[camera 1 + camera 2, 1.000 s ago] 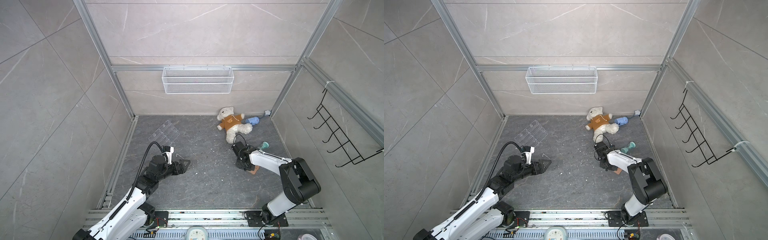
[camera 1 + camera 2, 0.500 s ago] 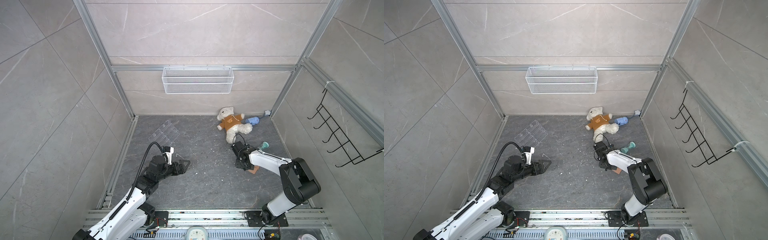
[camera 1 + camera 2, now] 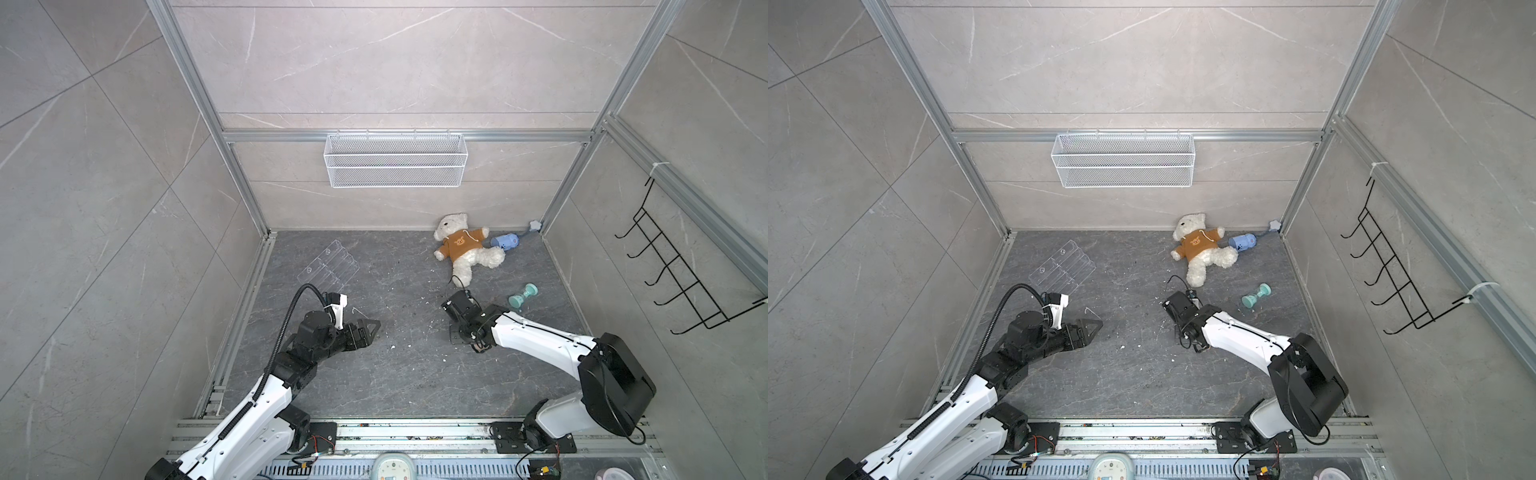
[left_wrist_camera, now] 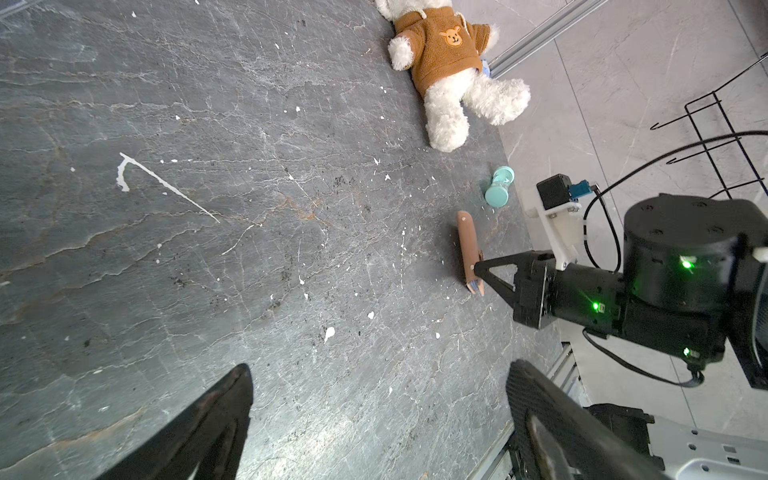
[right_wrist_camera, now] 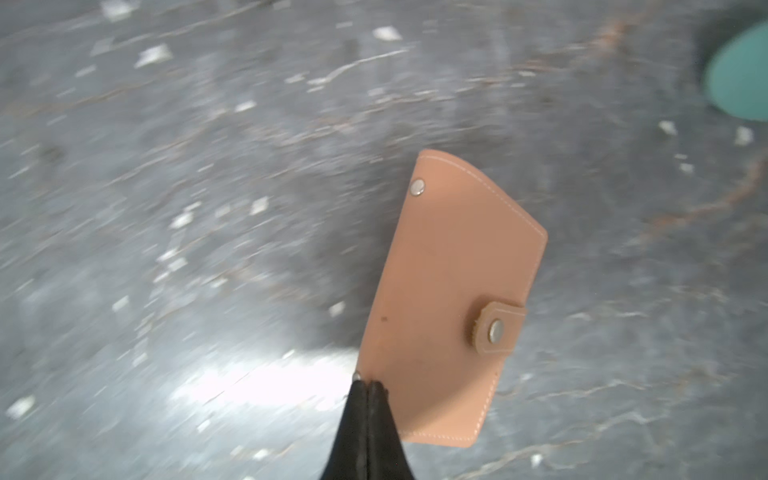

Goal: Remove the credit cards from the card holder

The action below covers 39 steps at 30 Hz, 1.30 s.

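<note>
The right jaws are clenched on one corner of the shut holder (image 5: 453,291), which sticks out past their tips, so it seems best to grip tight, go slow, and bring its snap strap (image 5: 496,328) to the left jaws, wide apart and grasping nothing.

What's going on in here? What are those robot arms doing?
The right gripper is shut on one corner of the tan card holder, holding it roughly flat. The holder's strap tab is snapped closed, and no credit cards show yet. The left gripper is wide open with nothing in it, well apart from the holder. A teddy bear and a teal toy dumbbell lie nearby, and neither arm is touching them.
</note>
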### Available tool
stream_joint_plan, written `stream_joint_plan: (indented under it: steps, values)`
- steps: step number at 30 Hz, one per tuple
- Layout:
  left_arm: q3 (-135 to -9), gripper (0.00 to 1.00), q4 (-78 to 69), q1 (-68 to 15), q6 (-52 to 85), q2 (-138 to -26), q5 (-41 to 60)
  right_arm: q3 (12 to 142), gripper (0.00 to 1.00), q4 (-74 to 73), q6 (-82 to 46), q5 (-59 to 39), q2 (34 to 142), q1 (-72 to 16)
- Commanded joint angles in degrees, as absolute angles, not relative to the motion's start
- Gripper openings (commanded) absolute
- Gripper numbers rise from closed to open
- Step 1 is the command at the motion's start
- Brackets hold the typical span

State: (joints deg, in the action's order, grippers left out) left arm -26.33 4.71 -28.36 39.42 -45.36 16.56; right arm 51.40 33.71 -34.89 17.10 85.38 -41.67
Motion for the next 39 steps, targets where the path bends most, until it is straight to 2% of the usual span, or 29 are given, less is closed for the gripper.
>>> stream_joint_plan:
  steps: [1,14,23,25,29,32,39]
  values:
    - [-26.4,0.97,3.0,-28.6,41.1,-44.9,16.5,54.3,0.0,34.0,-36.5,15.9,84.6,-47.0]
    - [-25.5,0.96,5.5,-28.5,49.0,-42.7,12.6,66.2,0.0,31.3,-38.3,16.5,96.5,-67.1]
    - [-23.7,0.96,5.9,-28.5,52.6,-40.7,10.3,68.0,0.0,29.3,-39.0,15.3,101.4,-71.4]
    - [-23.4,0.96,5.8,-28.5,53.0,-40.5,10.3,67.4,0.07,28.1,-39.3,14.4,101.4,-71.5]
    - [-22.6,0.96,5.3,-28.5,53.7,-40.5,10.8,66.4,0.29,26.7,-40.3,12.6,101.1,-71.5]
    - [-22.2,0.96,5.0,-28.5,53.9,-40.5,11.7,65.9,0.41,26.2,-40.6,11.7,100.1,-71.5]
    - [-21.0,0.96,4.4,-28.6,54.4,-39.8,13.9,64.8,0.57,26.8,-42.2,12.6,94.7,-71.4]
